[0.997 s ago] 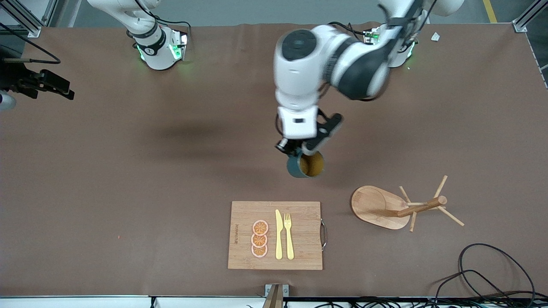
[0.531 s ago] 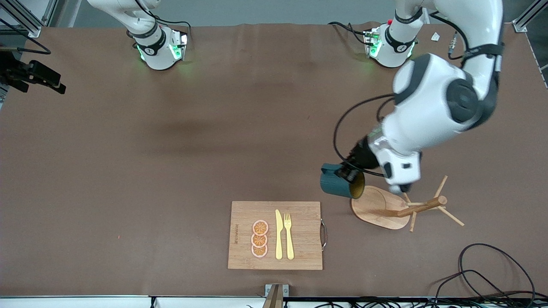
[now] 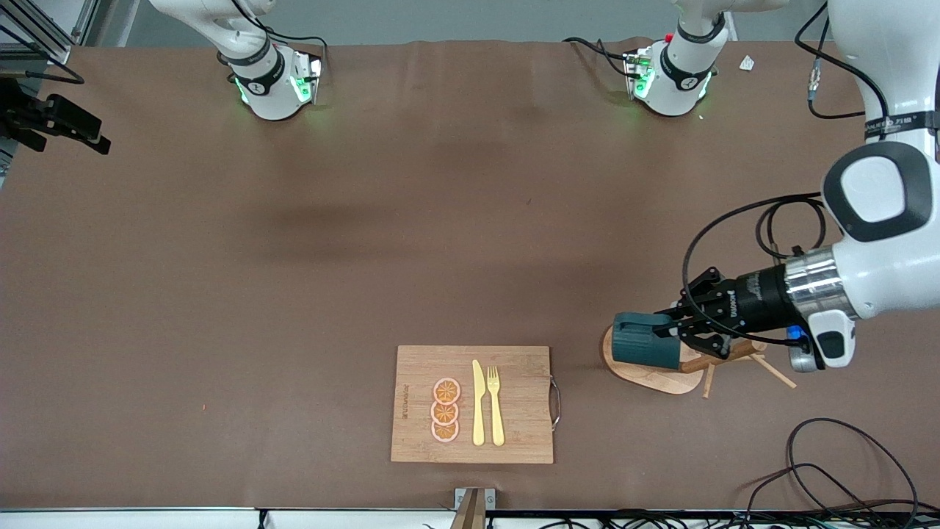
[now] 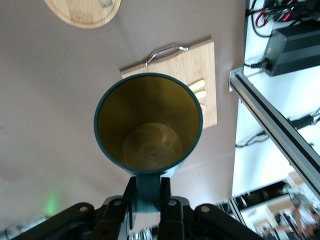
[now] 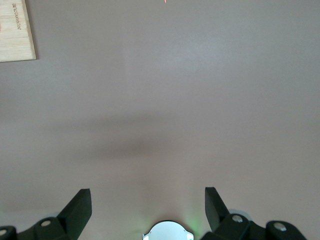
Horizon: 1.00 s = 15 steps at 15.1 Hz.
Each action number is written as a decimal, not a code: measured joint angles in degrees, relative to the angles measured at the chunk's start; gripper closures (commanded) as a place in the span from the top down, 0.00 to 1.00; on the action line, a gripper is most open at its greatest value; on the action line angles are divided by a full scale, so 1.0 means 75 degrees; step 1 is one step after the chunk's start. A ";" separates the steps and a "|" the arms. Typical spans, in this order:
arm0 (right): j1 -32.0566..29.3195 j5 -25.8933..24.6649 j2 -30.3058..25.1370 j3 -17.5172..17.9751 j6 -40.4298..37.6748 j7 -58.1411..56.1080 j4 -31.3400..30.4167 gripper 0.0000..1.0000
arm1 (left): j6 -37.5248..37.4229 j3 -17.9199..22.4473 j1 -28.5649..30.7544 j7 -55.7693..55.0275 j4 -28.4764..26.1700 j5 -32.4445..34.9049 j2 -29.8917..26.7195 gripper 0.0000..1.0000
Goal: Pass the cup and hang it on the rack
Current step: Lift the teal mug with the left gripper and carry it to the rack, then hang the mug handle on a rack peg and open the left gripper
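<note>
The left gripper (image 3: 679, 328) hangs over the oval base of the rack (image 3: 646, 373), pinching the cup (image 3: 646, 350) by its small handle; the left wrist view shows the two fingers (image 4: 134, 200) clamped on that handle with the yellowish-brown interior facing the camera. The teal cup is turned on its side in the air, bottom pointing toward the front view's nine o'clock and mouth toward the wrist; that attitude probably serves to bring the handle loop level with a peg, though the pegs are largely covered by the gripper and I cannot tell whether cup and peg touch. The rack stands at about three o'clock from the cutting board (image 3: 514, 360), just beside it toward the left arm's end of the table; a yellow knife (image 3: 478, 404), a fork (image 3: 496, 405) and orange slices (image 3: 445, 410) lie on the board.

The right gripper (image 5: 148, 202) waits high over bare table, fingers spread and empty; the pass looks done, the hanging not yet.
</note>
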 measured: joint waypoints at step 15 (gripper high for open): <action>-0.0020 -0.0083 -0.0011 -0.0012 -0.0103 -0.0049 0.0108 1.00 | -0.1215 -0.0006 0.1427 0.1435 -0.0043 -0.2002 0.1052 0.00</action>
